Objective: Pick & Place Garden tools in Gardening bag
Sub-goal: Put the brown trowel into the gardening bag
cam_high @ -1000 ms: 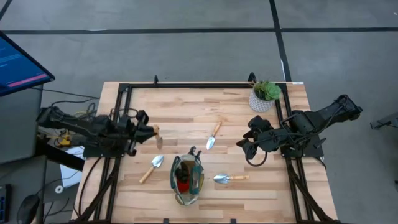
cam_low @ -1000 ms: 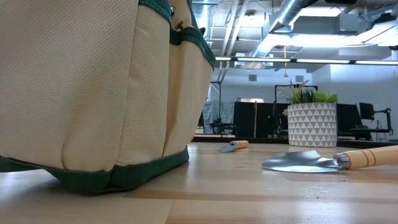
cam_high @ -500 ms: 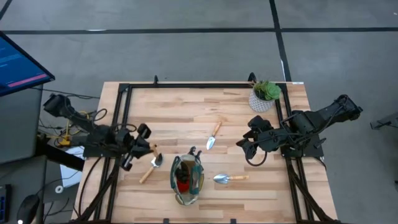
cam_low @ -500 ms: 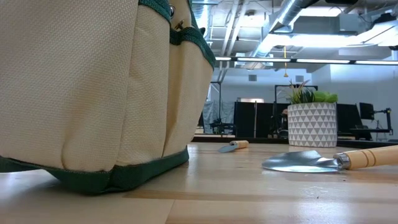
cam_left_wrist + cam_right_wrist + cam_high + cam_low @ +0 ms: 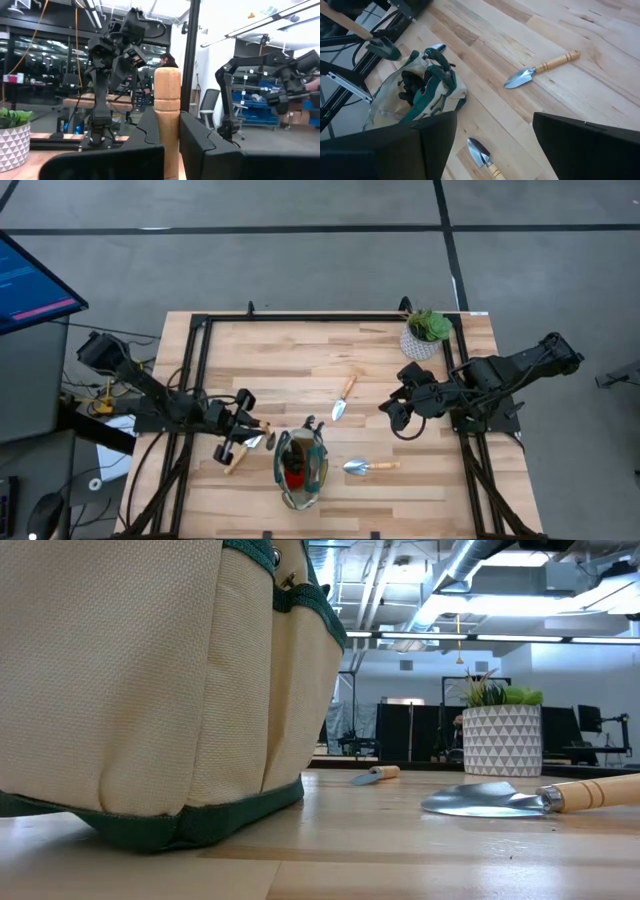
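We carry trowel (image 5: 167,125), left hand (image 5: 243,442) clamped on its handle, toward gardening bag (image 5: 301,470) at tabletop's front edge; next, lower blade inside; right hand (image 5: 392,413) waits part open near right edge

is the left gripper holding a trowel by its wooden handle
Yes, in the left wrist view the left gripper has its fingers closed on the upright pale wooden handle of a trowel.

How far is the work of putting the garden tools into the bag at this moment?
Done: the beige gardening bag with green trim already holds dark tools and a small red item. In hand: the left gripper is shut on a wooden-handled trowel beside the bag. Left: three silver-bladed trowels lie on the wooden table. The right gripper waits open.
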